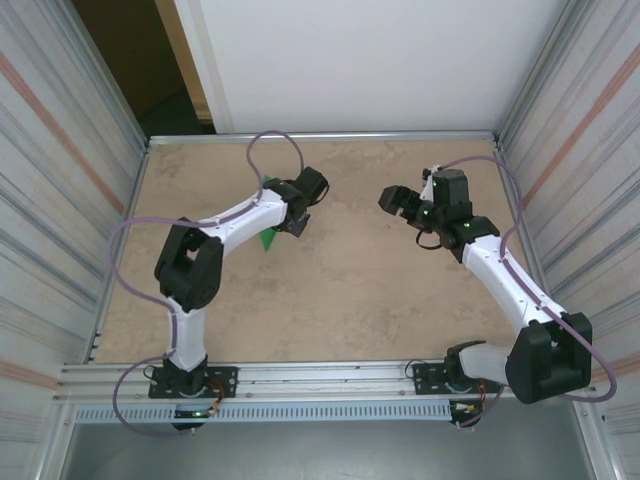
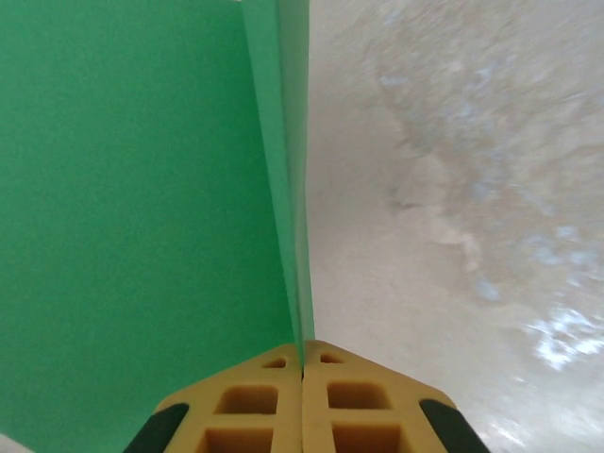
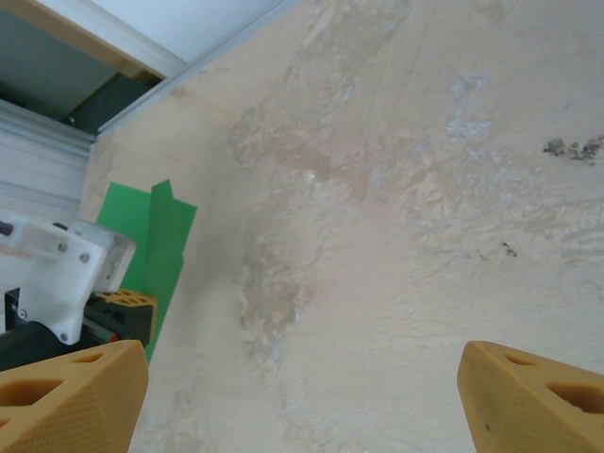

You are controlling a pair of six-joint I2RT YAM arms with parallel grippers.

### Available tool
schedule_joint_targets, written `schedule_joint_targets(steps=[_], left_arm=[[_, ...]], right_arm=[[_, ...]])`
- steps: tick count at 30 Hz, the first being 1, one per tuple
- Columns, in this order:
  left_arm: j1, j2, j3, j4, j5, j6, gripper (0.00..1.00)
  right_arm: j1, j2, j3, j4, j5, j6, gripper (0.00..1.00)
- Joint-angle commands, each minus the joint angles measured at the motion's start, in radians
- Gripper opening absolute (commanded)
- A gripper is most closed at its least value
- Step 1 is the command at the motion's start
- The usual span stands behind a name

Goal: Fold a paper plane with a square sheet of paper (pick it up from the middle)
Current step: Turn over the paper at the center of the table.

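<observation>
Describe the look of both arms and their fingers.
Both arms have white links with black joint housings: left arm, right arm. A thin lilac cable loops along each. The fingers are mustard-yellow blocks with cut-out pockets.

We are looking into a robotics lab cell: ribbed panel walls (image 1: 50, 200) and aluminium rails (image 1: 330, 378) enclose a mottled tabletop (image 1: 350, 300).

Mottled beige table (image 1: 350, 300), ribbed side walls (image 1: 50, 180), white panel (image 1: 370, 60), possibly a doorway (image 1: 125, 50)
</observation>
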Motion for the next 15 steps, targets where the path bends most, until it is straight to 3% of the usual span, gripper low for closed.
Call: schedule_joint_targets(steps=[1,15], left_arm=[[-0.028,0.062,0.062,-0.079,-0.165,0.007,0.06],[-0.076,0.256,0.148,-0.1,-0.28,-0.003,0.06]], right_arm=[[-0.012,-0.024,-0.009,-0.025,0.022,-0.019,0.85],[-0.03,0.021,-0.007,-0.031,-0.009,0.009,0.83]])
